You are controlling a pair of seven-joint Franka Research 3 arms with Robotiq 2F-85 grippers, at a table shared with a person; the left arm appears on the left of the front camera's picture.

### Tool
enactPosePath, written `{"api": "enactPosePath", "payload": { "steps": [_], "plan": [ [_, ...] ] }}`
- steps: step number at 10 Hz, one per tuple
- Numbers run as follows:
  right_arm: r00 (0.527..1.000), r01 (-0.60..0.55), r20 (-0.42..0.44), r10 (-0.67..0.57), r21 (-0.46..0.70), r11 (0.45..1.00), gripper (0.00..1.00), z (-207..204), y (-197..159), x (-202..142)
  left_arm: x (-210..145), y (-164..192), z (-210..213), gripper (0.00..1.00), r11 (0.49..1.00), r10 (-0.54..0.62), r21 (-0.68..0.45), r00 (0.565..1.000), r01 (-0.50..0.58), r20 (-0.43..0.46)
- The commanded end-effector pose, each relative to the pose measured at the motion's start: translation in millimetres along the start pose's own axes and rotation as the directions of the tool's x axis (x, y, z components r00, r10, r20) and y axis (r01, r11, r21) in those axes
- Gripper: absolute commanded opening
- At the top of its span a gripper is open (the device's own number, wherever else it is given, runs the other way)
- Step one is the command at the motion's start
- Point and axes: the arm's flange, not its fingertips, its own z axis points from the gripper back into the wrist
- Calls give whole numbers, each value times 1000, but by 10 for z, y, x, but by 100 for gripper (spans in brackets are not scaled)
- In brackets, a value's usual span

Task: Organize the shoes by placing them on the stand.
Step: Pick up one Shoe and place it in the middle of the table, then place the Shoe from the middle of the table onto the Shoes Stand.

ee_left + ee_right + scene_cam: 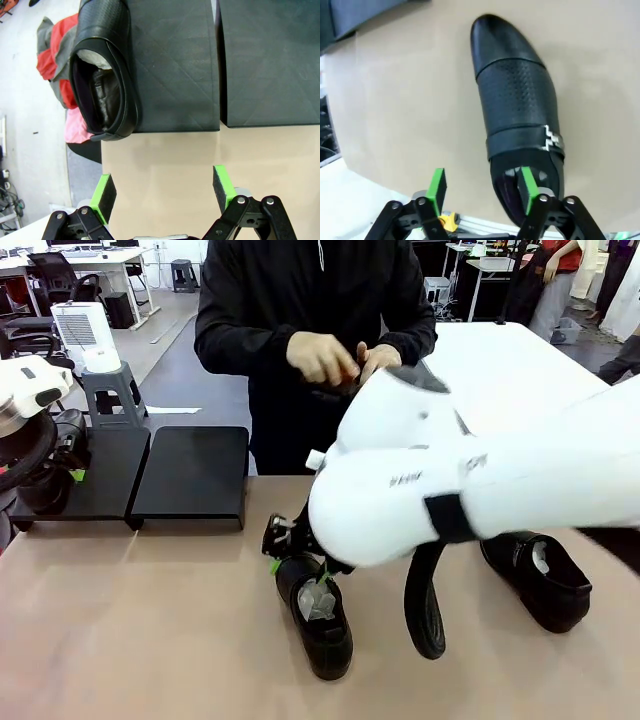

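Note:
A glossy black shoe [318, 618] with white paper inside lies on the tan table, toe away from me. My right gripper [283, 545] is at its heel. In the right wrist view that gripper [482, 185] is open: one green pad [527, 186] sits in the shoe's [517, 100] opening, the other stands off its side. A second shoe [535, 580] lies to the right. Another shoe [105, 75] rests on the left stand [175, 75], heel over the front lip, and the right stand [270, 65] is bare. My left gripper [165, 187] hangs open over the table before the stands [190, 475].
A person stands at the far side with both hands [330, 360] together on something dark. A grey step stool [105, 390] with a white appliance stands behind the stands. A black cable loop [425, 605] hangs from my right arm. Red and grey cloth [52, 65] lies on the floor.

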Motion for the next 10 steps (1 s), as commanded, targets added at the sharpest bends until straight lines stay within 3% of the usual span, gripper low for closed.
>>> {"api": "enactPosePath", "payload": {
  "steps": [1, 3, 4, 10],
  "plan": [
    [997, -40, -61, 46, 98, 994, 100, 568, -417, -74, 0, -6, -7, 100, 1000, 9, 14, 1000, -9, 7],
    [996, -60, -53, 71, 194, 979, 100, 887, -924, -92, 0, -6, -7, 100, 1000, 9, 14, 1000, -9, 7],
    [999, -26, -39, 30, 101, 995, 100, 530, -216, -15, 0, -6, -7, 100, 1000, 9, 14, 1000, -9, 7],
    [999, -26, -39, 30, 101, 995, 100, 530, -216, -15, 0, -6, -7, 100, 1000, 9, 14, 1000, -9, 7]
  ]
}}
